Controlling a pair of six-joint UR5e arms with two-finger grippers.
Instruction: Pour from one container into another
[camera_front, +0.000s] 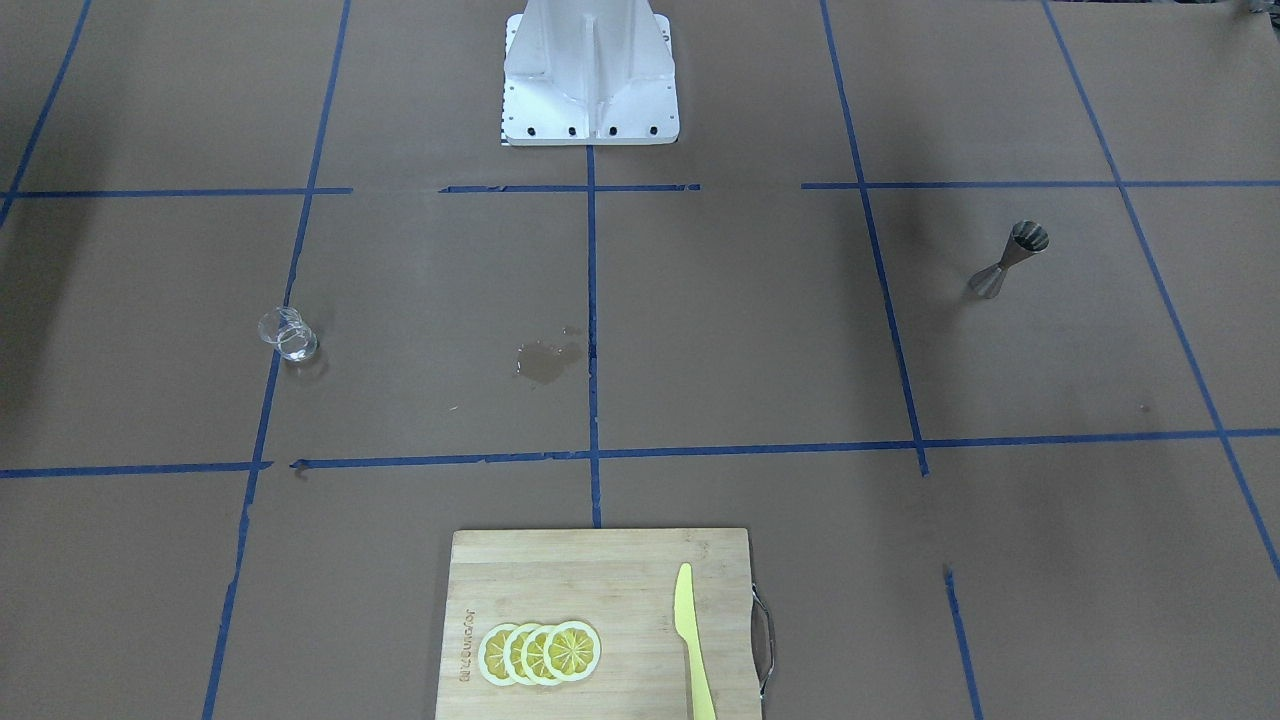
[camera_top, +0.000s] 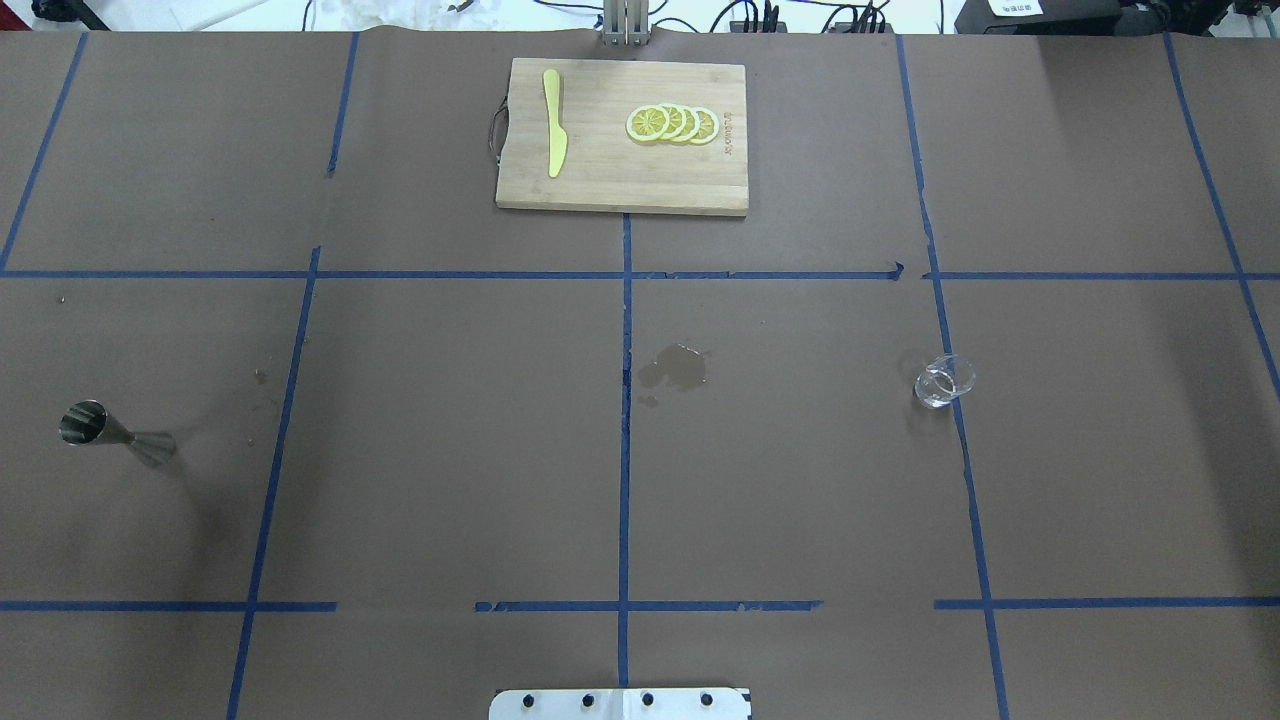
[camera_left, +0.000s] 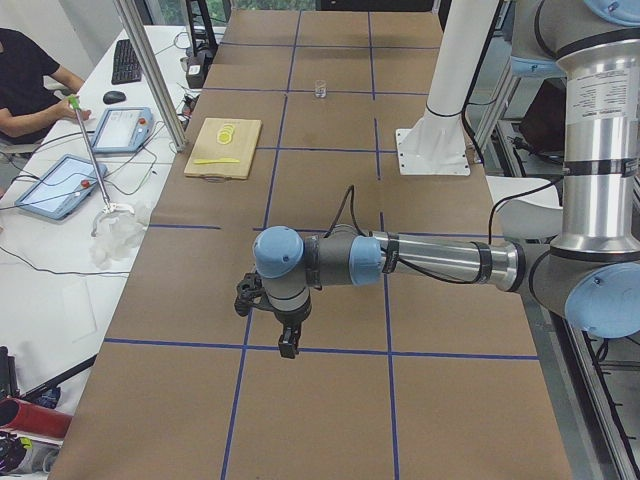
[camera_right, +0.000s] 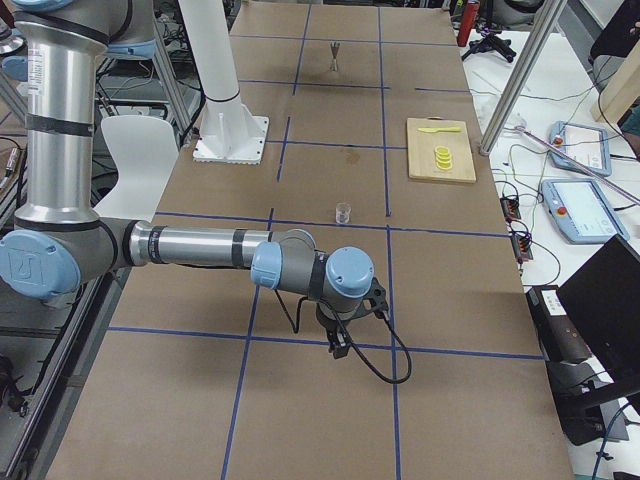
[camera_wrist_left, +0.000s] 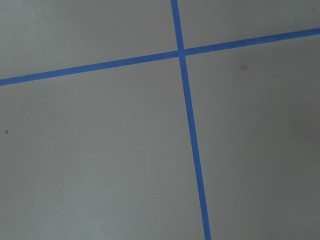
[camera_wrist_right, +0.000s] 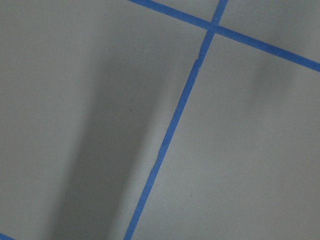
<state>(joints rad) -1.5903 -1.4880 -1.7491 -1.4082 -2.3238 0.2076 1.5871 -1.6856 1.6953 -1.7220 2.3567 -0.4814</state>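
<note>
The clear glass cup (camera_front: 288, 335) stands upright on the brown paper, right of centre in the overhead view (camera_top: 943, 381). The grey steel jigger (camera_front: 1010, 260) stands upright far off on the other side (camera_top: 110, 428). Neither gripper is near them. My left gripper (camera_left: 288, 345) hangs well above the table end by the exterior left camera. My right gripper (camera_right: 338, 348) hangs well above the opposite end. I cannot tell whether either is open or shut. Both wrist views show only paper and blue tape.
A wet spill (camera_top: 675, 368) marks the paper near the centre line. A wooden cutting board (camera_top: 600, 185) at the far edge carries a yellow knife (camera_top: 553, 122) and lemon slices (camera_top: 672, 123). A white post (camera_front: 590, 80) stands at the middle of one long table edge. A person (camera_left: 25, 75) sits at a side desk.
</note>
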